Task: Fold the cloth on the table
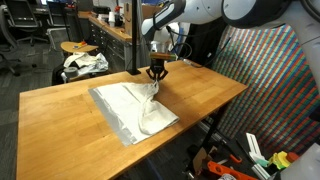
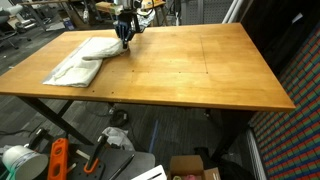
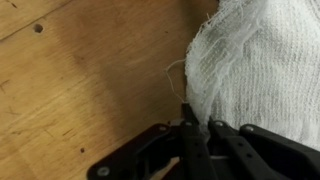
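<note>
— So, what carries it all?
— A wooden table (image 2: pixel 200 70), pale planks.
— And the cloth?
— The cloth (image 2: pixel 78 62) is white and rumpled, lying toward ten o'clock on the tabletop in an exterior view. The wrist view shows a coarse, gauzy weave with loose threads at its edge.
— Which way does it run?
— There its long axis goes from two o'clock down to eight o'clock. The two o'clock end rises off the wood in a peak.
— What lifts it?
— The gripper (image 1: pixel 155 73), at the peak's twelve o'clock. In the wrist view its dark fingers (image 3: pixel 190 140) are pinched together on the cloth's edge.
</note>
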Controlling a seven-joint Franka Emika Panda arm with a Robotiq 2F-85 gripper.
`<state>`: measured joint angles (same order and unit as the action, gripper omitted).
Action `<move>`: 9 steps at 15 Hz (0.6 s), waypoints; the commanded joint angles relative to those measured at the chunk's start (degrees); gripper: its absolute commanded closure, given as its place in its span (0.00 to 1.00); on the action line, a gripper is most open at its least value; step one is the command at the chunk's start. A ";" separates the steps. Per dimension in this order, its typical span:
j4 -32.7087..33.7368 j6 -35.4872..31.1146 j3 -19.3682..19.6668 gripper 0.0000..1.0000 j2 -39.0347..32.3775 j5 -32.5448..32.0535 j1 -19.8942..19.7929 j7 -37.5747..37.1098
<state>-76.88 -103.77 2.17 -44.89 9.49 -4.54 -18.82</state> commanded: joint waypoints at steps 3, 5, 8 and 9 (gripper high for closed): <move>-2.10 -1.26 -0.29 0.85 3.40 2.44 0.28 1.20; -3.18 -2.13 -0.64 0.85 5.14 2.42 0.93 1.31; -5.01 -4.04 -1.15 0.86 7.96 1.72 2.77 1.12; -5.58 -4.46 -1.33 0.86 8.80 1.57 3.37 1.16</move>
<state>-77.94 -105.47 1.19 -40.81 10.66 -2.90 -18.52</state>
